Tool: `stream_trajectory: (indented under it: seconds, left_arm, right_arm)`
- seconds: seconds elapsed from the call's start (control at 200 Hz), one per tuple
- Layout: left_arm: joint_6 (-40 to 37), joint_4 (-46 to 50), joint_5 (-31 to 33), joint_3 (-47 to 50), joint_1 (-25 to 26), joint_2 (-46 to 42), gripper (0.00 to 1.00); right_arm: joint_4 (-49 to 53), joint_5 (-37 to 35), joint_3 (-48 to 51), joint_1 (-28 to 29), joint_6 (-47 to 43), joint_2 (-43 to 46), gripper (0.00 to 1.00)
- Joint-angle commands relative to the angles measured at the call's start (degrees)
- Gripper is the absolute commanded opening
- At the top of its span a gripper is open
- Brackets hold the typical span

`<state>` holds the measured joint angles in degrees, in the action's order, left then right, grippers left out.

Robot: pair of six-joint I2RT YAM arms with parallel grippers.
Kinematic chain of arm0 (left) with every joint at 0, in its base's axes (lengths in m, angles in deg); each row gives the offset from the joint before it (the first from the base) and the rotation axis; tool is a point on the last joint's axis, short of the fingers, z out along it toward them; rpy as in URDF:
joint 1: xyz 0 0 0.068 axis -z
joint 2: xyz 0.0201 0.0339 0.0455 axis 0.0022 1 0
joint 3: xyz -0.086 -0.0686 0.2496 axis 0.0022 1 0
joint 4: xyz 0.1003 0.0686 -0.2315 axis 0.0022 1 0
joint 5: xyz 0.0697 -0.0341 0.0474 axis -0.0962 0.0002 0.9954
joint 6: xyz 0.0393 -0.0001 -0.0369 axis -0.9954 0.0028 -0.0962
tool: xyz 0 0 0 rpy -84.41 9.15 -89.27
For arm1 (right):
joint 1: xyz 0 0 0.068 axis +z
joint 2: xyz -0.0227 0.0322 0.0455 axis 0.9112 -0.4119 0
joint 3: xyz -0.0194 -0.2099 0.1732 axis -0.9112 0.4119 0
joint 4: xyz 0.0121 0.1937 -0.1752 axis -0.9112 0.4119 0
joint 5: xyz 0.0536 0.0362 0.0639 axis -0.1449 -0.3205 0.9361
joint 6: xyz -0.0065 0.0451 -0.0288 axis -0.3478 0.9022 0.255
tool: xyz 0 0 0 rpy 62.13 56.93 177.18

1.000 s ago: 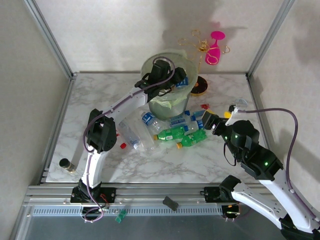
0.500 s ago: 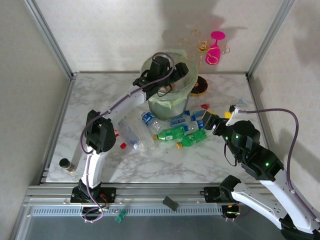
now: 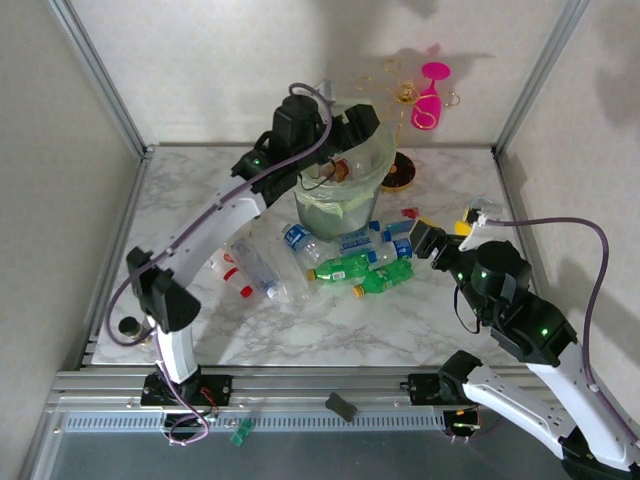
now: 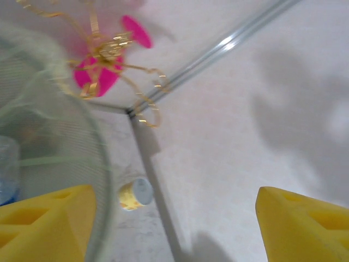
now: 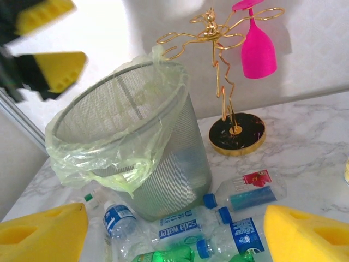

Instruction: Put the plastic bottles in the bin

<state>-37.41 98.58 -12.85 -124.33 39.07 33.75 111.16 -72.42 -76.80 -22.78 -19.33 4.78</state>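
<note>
Mid-frame from above: bin (image 3: 335, 200) on tabletop (image 3: 300, 330), pale green, bag-lined; from right wrist, mesh wall and crumpled liner plain. Just below it: bottles (image 3: 345, 265) heaped lying, clear blue-labelled and green. At its upper rim: left gripper (image 3: 352, 128), apart, empty. Right of heap: right gripper (image 3: 420, 238), apart, empty.

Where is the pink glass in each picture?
Top external: pink glass at the far back, right of centre.
Left wrist: pink glass upper left, behind gold wires.
Right wrist: pink glass top right, hanging upside down.
Shared landmark: the gold wire stand holding it.
</note>
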Motion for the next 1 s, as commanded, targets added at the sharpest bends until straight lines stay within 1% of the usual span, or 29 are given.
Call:
stream_trajectory:
  seconds: [0.0,0.09,0.18,0.25,0.3,0.34,0.401,0.486,0.546,0.631,0.731,0.771,0.821,0.866,0.991]
  left_arm:
    - [-4.15,0.24,-1.3,3.14,0.95,-7.56,0.76]
    - [-5.6,-1.92,-0.12,11.1,0.96,-15.49,0.76]
    - [-8.09,-3.43,3.3,19.89,0.86,-24.31,0.76]
    - [-9.8,-2.48,6.0,25.88,0.21,-30.6,0.76]
    - [-9.46,-0.27,9.33,29.3,-0.91,-34.27,0.76]
    - [-7.54,1.51,11.21,31.64,-2.43,-36.65,0.76]
    - [-5.35,4.31,12.31,34.29,-4.99,-39.2,0.76]
    - [-4.82,7.82,14.33,37.93,-7.95,-42.36,0.77]
    - [-4.66,9.35,14.66,41.21,-10.57,-43.95,0.78]
    - [-4.79,12.56,13.31,44.59,-14.37,-43.97,0.79]
    - [-4.8,16.9,15.91,47.41,-18.35,-42.06,0.82]
    - [-3.78,17.19,17.33,49.99,-19.83,-41.77,0.82]
    - [-1.96,16.62,17.28,53.72,-21.72,-41.62,0.82]
    - [-0.94,16.48,18.31,56.45,-22.55,-41.49,0.82]
    - [0.74,17.23,24.45,60.0,-23.68,-40.05,0.83]
  right_arm:
    - [-0.55,0.07,-1.39,-0.08,0.55,-0.43,0.84]
    - [-1.13,1.99,-1.04,-0.09,1.39,-0.94,0.84]
    - [-1.47,3.38,-0.42,-0.04,2.33,-1.3,0.84]
    - [-2.34,4.22,0.53,-0.04,2.53,-1.29,0.85]
    - [-2.71,4.6,1.13,-0.09,2.65,-1.5,0.85]
    - [-3.05,4.86,1.69,-0.09,2.84,-1.82,0.85]
    - [-3.51,5.22,2.73,-0.07,3.2,-2.56,0.85]
    - [-4.81,5.98,4.12,-0.08,3.72,-3.71,0.85]
    - [-5.3,6.53,4.34,-0.05,4.12,-4.6,0.85]
    - [-5.99,7.15,4.72,-0.09,4.09,-5.32,0.85]
    - [-6.24,7.02,5.24,-0.02,3.69,-5.56,0.85]
    - [-6.43,7.02,5.29,-0.11,3.54,-5.58,0.85]
    - [-6.66,7.15,5.39,-0.09,3.4,-5.68,0.85]
    - [-6.67,7.31,5.47,-0.08,3.37,-5.82,0.85]
    - [-6.14,7.36,5.89,-0.08,3.21,-5.82,0.85]
